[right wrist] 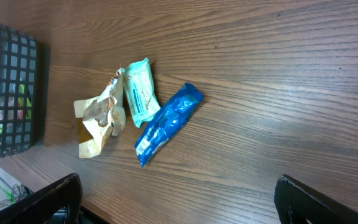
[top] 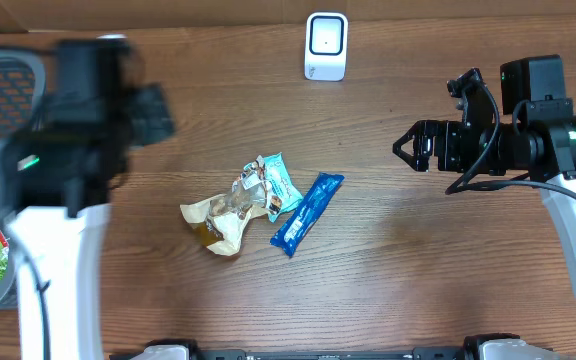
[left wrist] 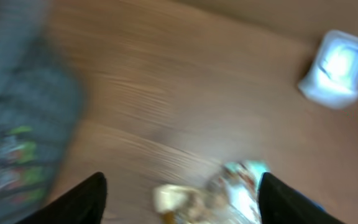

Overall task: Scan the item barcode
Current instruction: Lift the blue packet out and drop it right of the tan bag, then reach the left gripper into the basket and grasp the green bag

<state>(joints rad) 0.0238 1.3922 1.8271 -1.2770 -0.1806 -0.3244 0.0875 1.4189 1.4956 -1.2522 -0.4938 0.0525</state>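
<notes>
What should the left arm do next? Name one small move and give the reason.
Probably lower the left gripper toward the tan wrapper. Its jaws stand open with nothing in them, and its camera looks down at that wrapper and the teal packet. Both, and the blue bar, lie well short of the scanner.

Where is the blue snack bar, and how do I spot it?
In the middle of the wooden table, not far from the white scanner, three snack packets lie together. The blue bar is the rightmost. It is long, slim and dark blue, unlike the teal packet and the crumpled tan wrapper.
</notes>
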